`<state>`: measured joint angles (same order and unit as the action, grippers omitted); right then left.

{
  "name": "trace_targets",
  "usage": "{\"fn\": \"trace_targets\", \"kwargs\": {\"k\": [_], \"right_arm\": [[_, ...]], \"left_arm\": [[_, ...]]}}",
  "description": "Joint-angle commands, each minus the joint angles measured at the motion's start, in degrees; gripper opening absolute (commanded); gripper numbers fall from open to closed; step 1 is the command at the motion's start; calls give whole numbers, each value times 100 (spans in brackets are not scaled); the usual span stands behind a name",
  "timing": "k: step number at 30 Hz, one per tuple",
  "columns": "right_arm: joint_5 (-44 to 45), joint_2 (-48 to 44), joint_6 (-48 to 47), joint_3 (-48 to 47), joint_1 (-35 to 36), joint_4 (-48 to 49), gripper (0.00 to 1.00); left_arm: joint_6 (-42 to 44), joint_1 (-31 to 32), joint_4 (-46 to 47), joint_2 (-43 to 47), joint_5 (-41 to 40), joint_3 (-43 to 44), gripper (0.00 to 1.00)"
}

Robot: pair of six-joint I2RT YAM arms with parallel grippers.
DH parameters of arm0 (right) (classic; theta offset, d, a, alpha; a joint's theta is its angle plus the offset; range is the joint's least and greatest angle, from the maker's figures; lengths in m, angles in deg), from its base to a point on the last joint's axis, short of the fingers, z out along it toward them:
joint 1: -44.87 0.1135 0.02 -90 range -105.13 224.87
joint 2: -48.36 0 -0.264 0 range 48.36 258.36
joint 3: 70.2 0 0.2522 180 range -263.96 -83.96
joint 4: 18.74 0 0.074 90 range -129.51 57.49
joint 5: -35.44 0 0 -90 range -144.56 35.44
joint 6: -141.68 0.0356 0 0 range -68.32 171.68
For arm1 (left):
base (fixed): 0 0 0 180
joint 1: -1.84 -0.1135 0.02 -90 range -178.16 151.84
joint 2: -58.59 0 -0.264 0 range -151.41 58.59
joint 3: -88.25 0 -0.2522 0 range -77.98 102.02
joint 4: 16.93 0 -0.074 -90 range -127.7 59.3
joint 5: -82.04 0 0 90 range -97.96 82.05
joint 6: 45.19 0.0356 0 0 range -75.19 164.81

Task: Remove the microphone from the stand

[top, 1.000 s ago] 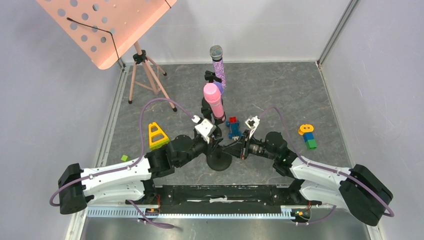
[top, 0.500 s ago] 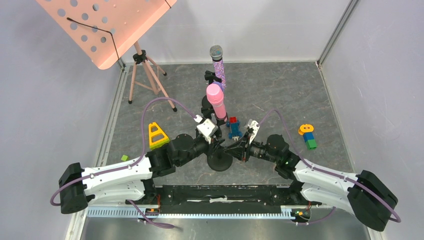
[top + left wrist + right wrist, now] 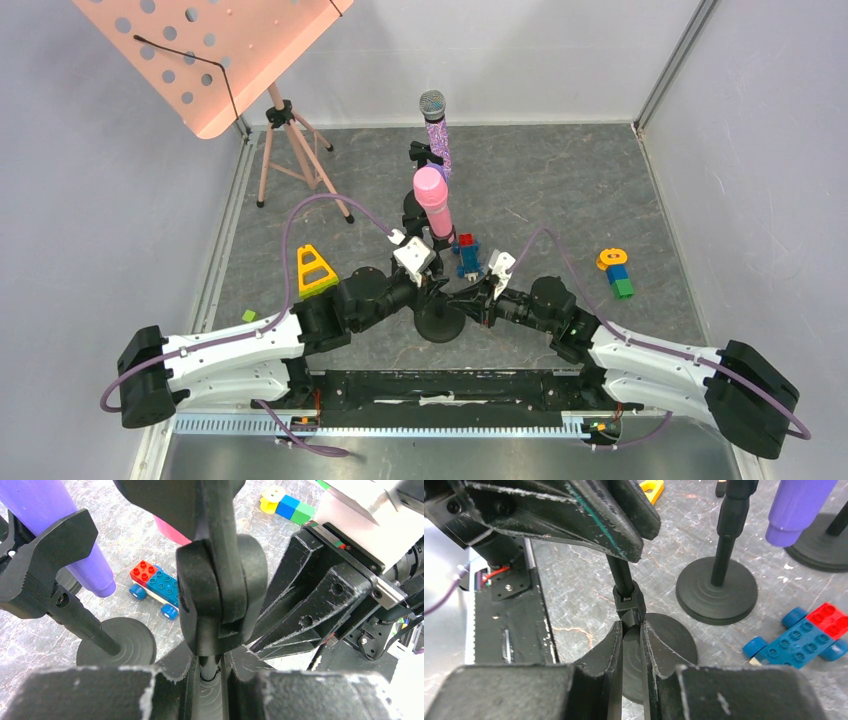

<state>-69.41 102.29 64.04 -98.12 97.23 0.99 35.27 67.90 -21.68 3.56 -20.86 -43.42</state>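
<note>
At the upper left of the top view leans a pink perforated metal music stand on a tripod [image 3: 210, 55]. Lower down lie a small green block [image 3: 248, 316] and a yellow triangular plastic block [image 3: 315, 270].

At the centre, the left gripper [image 3: 210, 665] is clamped tight on the thin pole of the black microphone stand [image 3: 440, 322], just under its knuckle joint. The pink plastic microphone [image 3: 432, 200] stands upright above it.

Close behind, a purple glittery microphone with a grey mesh head [image 3: 436, 135] sits in its own black clip stand [image 3: 716, 587], crowding the far side. A toy car of red and blue bricks [image 3: 467, 255] lies just right of the pole.

The right gripper [image 3: 630, 630] pinches the same pole at its lower collar, directly opposite the left one, so the two nearly meet.

At the right edge of the floor is a stack of orange, blue and green blocks [image 3: 615, 272].
</note>
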Motion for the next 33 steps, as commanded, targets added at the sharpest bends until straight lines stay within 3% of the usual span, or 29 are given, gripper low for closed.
{"fn": "trace_targets", "kwargs": {"k": [1,7,17,26,31,33], "right_arm": [[497,-52,-1169,-151,177,178,0],[279,-230,-1815,-120,258,314,0],[509,-349,-1534,358,349,634,0],[212,-367,-3482,714,604,1225,1],[152,-234,-4516,546,676,853,14],[334,-311,-4601,529,688,708,29]], "left_arm": [[-579,167,295,69,1050,247,2],[-580,162,281,133,1098,287,2],[-602,161,384,-52,1097,180,2],[-568,166,339,57,1123,152,2],[-558,168,276,-7,1202,179,2],[-545,167,269,-16,1212,166,2]]}}
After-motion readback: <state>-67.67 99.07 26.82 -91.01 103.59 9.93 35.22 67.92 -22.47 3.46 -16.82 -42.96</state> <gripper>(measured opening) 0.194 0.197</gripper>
